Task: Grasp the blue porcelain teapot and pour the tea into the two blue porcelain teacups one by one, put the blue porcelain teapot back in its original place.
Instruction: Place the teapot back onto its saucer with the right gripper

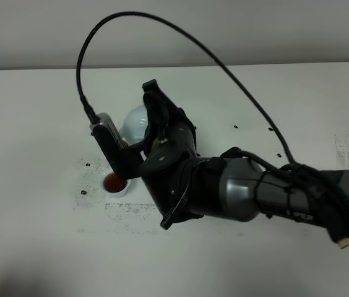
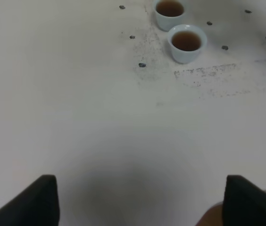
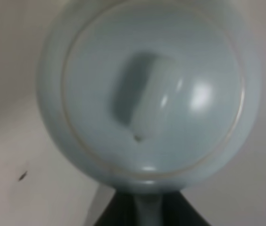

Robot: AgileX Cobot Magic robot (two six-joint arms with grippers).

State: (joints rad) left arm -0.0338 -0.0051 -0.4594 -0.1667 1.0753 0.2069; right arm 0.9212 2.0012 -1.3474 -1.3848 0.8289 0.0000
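Clearly my right pincer (image 3: pixel 147 214) was clenched on the blue porcelain teapot (image 3: pixel 147 94) by its handle, just beyond the two blue porcelain teacups (image 2: pixel 179 27), both already holding tea. My left pincer (image 2: pixel 137 200) hung released over bare desk (image 2: pixel 76 117). Setting it back well called for keeping it level and lowering gently before letting go.

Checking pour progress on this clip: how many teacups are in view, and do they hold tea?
2. In the left wrist view, one teacup and a second teacup sit side by side on the table, both holding tea. The high view shows only one; the arm hides the other.
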